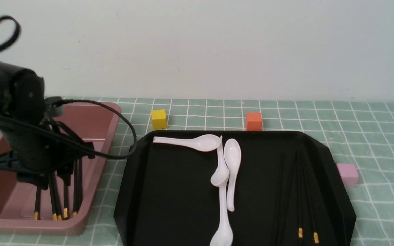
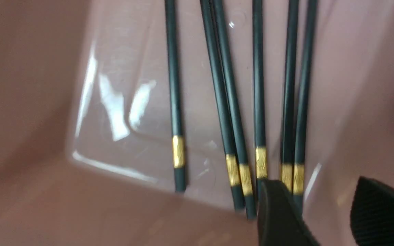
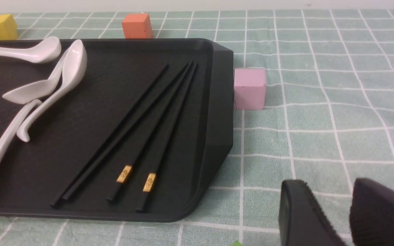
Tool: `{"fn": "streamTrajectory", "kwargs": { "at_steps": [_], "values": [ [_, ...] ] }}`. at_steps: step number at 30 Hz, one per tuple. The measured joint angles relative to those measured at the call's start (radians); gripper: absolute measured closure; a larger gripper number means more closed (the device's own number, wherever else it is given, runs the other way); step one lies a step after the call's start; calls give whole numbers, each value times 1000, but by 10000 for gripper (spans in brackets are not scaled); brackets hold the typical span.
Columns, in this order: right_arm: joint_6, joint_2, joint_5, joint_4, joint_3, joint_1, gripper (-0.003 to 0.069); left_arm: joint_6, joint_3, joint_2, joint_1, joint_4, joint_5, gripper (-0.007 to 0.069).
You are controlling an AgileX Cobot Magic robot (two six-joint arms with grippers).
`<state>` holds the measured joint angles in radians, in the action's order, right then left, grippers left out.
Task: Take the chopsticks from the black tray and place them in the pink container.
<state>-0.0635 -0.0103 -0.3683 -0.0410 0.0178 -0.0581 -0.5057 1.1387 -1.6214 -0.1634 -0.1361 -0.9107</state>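
Several chopsticks [image 1: 56, 198] lie in the pink container [image 1: 94, 116] at the left, gold bands toward its near wall. The left wrist view shows those chopsticks [image 2: 258, 102] side by side on the container floor [image 2: 29, 102]. My left gripper [image 2: 323, 205] hangs open over their banded ends, holding nothing; one finger [image 2: 275, 212] covers a stick's end. More chopsticks [image 1: 299, 191] lie on the right side of the black tray [image 1: 169, 191]. In the right wrist view these chopsticks [image 3: 156, 116] rest near the tray's rim [image 3: 217, 102]. My right gripper [image 3: 328, 186] is open over the cloth, beside the tray.
Four white spoons [image 1: 233, 157] lie in the middle of the tray. A yellow cube [image 1: 158, 119] and an orange cube [image 1: 253, 121] stand behind the tray. A small pink cube [image 1: 347, 174] sits against its right edge. A green checked cloth [image 1: 371, 130] covers the table.
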Motion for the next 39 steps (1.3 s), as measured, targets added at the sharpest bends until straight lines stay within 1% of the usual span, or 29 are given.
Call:
{"fn": "streamTrajectory", "kwargs": {
  "at_steps": [2,6,9,10,14,17,20,22,25,27,30,32,39],
  "values": [
    [0,0,0,0,0,0,419,22,0,47,0,10,-32,360],
    [0,0,0,0,0,0,419,60,-1,198,0,31,-116,514],
    [0,0,0,0,0,0,419,81,-15,314,0,67,-130,622],
    [0,0,0,0,0,0,419,88,-17,332,0,73,-129,632],
    [0,0,0,0,0,0,419,153,-125,540,0,162,-107,637],
    [0,0,0,0,0,0,419,169,-241,710,0,223,-65,637],
    [0,0,0,0,0,0,419,174,-395,902,0,270,25,637],
    [0,0,0,0,0,0,419,174,-473,1008,0,279,82,637],
    [0,0,0,0,0,0,419,174,-617,1202,0,285,214,637],
    [0,0,0,0,0,0,419,174,-681,1287,0,289,290,637],
    [0,0,0,0,0,0,419,174,-775,1385,0,292,399,637],
    [0,0,0,0,0,0,419,174,-823,1429,0,292,431,637],
    [0,0,0,0,0,0,419,174,-925,1454,0,296,445,637]
  ]
}}
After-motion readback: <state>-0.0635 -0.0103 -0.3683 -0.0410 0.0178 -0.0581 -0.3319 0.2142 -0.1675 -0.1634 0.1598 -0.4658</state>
